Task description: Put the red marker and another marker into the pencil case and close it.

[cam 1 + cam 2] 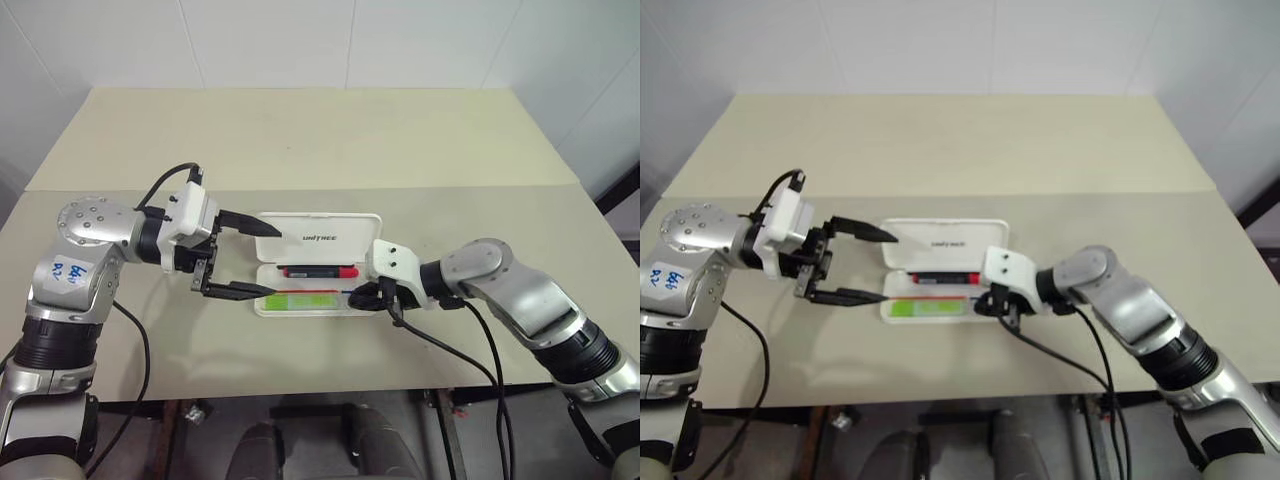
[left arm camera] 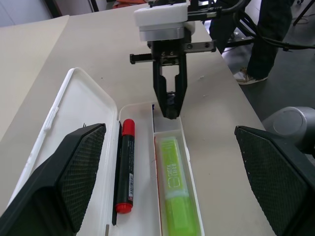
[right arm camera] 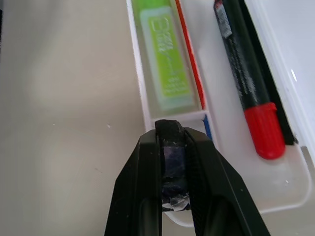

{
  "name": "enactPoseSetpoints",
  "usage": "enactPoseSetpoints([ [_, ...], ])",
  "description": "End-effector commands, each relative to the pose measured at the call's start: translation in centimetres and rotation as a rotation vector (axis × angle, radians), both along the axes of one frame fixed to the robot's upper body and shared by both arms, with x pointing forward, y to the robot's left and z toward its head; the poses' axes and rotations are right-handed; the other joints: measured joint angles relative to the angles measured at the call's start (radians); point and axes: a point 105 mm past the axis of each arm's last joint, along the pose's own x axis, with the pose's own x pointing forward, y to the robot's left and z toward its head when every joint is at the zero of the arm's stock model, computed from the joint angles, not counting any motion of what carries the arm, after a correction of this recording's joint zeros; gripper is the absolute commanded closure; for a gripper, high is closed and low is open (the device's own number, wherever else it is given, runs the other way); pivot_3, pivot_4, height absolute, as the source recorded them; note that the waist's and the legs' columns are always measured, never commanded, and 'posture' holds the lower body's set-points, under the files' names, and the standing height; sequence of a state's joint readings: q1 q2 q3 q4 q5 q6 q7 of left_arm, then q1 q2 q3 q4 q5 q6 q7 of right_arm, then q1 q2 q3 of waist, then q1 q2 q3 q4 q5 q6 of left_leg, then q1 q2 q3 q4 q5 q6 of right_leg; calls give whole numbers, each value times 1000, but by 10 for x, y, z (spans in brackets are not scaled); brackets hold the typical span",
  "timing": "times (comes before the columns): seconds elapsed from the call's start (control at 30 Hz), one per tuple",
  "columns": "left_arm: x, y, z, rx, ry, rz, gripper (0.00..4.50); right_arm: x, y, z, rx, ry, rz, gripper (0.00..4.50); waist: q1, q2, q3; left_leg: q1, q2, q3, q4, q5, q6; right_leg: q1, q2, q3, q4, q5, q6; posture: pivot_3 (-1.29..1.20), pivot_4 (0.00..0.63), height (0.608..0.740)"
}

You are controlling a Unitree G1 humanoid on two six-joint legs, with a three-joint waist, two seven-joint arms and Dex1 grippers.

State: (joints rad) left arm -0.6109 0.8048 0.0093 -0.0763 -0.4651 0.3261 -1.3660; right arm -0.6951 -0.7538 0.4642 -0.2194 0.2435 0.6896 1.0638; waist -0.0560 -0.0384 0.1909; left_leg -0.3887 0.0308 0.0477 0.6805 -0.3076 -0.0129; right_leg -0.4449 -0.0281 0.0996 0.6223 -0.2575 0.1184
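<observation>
The white pencil case [image 1: 320, 228] lies open on the table, its lettered lid flat on the far side. In the tray's far compartment lies the red marker [image 1: 320, 271], and the lime-green marker [image 1: 300, 300] fills the near one. My left gripper [image 1: 273, 262] is open at the case's left end, with one finger [image 2: 74, 172] over the lid and the other past the tray's near rim. At the case's right end, my right gripper [image 1: 366, 297] is shut, its tip [image 3: 170, 132] at the rim of the green marker's [image 3: 165, 54] compartment. I see a small dark object held in it.
The beige table [image 1: 300, 140] runs far behind the case, with a seam across it just beyond the lid. Its near edge is close below both arms. Black cables hang from each wrist. A person's legs [image 2: 268, 39] stand off the table's right side.
</observation>
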Motion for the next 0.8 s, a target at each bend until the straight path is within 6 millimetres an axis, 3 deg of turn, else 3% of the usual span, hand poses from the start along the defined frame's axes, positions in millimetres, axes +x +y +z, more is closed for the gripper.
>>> enactPoseSetpoints([
  [0.03, -5, -1, 6, 4, -35, -7, 0, 9, 1, 9, -7, -60, 19, 4149, -1, 0, 0, 0, 0, 0, 0, 0, 0, 0, 0, 0, 0, 0, 0, 0, 150, 740],
  [0.37, -5, -2, 7, 0, -41, 2, 0, 5, 11, 4, -3, -30, 68, 4149, 0, 0, 0, 0, 0, 0, 0, 0, 0, 0, 0, 0, 0, 0, 0, 0, 150, 740],
  [0.4, -5, -2, 8, 0, -42, 3, 0, 4, 12, 3, -4, -28, 70, 3414, 0, 0, 0, 0, 0, 0, 0, 0, 0, 0, 0, 0, 0, 0, 0, 0, 150, 740],
  [0.7, -3, -1, 10, -2, -52, 12, 0, 9, 14, 11, 28, -50, 63, 349, 0, 0, 0, 0, 0, 0, 0, 0, 0, 0, 0, 0, 1, 0, -1, 0, 150, 740],
  [0.73, -3, -2, 10, -2, -53, 12, 0, 11, 17, 18, 63, -67, 64, 37, -1, 0, 0, 1, 0, 0, 0, 0, 0, 0, 0, 0, 1, 0, -1, 0, 150, 740],
  [0.8, -2, -2, 9, -1, -54, 10, 0, 10, 22, 31, 136, -92, 108, 37, -1, 0, 0, 1, 0, 0, 0, 0, 0, 0, 0, 0, 2, 0, -1, 0, 150, 740],
])
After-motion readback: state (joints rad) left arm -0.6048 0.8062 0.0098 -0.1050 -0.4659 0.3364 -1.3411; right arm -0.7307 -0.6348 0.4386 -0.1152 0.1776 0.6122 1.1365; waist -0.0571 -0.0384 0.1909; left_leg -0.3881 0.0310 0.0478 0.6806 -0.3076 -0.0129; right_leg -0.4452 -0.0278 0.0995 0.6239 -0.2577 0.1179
